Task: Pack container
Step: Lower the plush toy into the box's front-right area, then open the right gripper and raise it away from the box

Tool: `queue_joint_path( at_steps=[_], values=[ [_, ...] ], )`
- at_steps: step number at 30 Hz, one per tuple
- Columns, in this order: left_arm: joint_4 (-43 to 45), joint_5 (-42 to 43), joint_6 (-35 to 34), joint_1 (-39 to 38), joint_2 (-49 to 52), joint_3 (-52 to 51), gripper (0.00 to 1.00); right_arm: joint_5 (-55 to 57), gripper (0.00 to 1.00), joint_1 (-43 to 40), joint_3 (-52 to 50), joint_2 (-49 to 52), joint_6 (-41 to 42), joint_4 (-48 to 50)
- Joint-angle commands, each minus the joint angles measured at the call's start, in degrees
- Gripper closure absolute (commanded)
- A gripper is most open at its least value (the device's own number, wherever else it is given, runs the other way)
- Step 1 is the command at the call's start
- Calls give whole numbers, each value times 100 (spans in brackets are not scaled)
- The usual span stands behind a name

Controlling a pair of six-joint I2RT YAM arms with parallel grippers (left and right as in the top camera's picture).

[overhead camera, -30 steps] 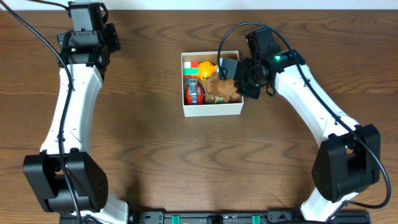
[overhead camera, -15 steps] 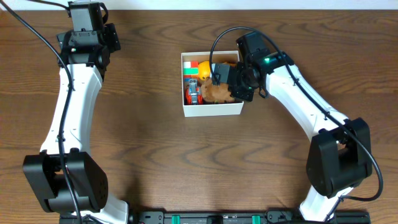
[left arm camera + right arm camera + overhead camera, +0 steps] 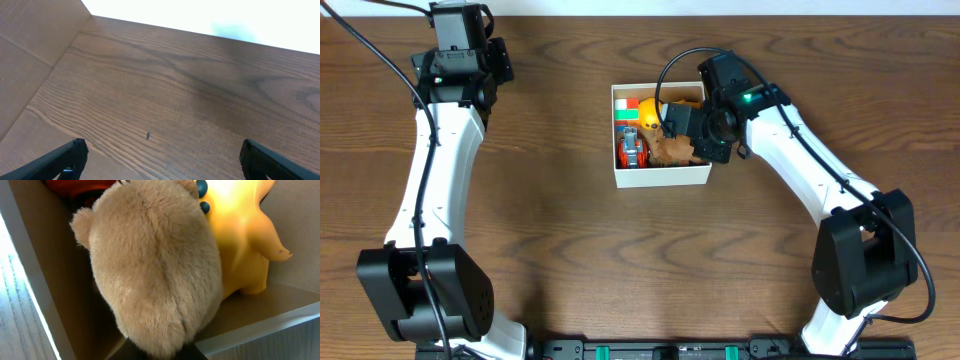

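The container [image 3: 660, 176] is a shallow white box at the table's middle, with small toys inside. My right gripper [image 3: 682, 135] reaches into its right half, shut on a tan plush toy [image 3: 672, 150]. In the right wrist view the plush toy [image 3: 155, 265] fills the frame, its lower end caught between the dark fingers of my right gripper [image 3: 167, 355]. A yellow toy [image 3: 240, 240] leans against it, with the container wall [image 3: 260, 325] beside them. My left gripper [image 3: 460, 25] stays at the far left corner, and in its wrist view the left gripper [image 3: 160, 160] stands open over bare wood.
Inside the box also sit the yellow toy [image 3: 650, 110], a red and green block [image 3: 627, 108] and a red and grey toy [image 3: 632, 150]. A black cable loops above the right wrist. The table's far edge runs close behind the left gripper.
My right gripper has moved down a little in the box's right half. The left arm has not moved.
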Motion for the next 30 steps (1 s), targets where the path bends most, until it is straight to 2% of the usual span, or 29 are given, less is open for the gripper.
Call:
queue_joint_path(
  at_steps=[1,2,3,4,7,9,12,17,21,24,25,27,30],
  values=[
    [-20,-50,-31,2,-101,101,2,212,87,48,92,9,-26,-2],
    [-17,-48,-31,2,-101,101,2,212,85,48,92,9,-26,-2],
    [-20,-48,-31,2,-101,101,2,212,79,48,92,9,-24,-2],
    [-20,-50,-31,2,-101,101,2,212,67,48,92,9,-24,-4],
    [-20,-50,-31,2,-101,101,2,212,40,48,92,9,-24,-4],
    [-20,-50,-31,2,-101,101,2,212,31,48,92,9,-24,2],
    [-20,-48,-31,2,-101,101,2,210,28,48,92,7,-24,79],
    [-20,-50,-31,2,-101,101,2,190,31,120,131,0,28,557],
    [-20,-50,-31,2,-101,101,2,197,35,238,415,-9,632,1086],
    [-20,-48,-31,2,-101,101,2,435,45,229,850,-9,1665,1419],
    [-17,-50,-31,2,-101,101,2,614,45,210,979,-9,2055,1497],
    [-20,-50,-31,2,-101,101,2,1388,38,114,1281,-9,3272,1652],
    [-20,-50,-31,2,-101,101,2,2358,31,-81,1545,-9,4476,1641]
  ],
)
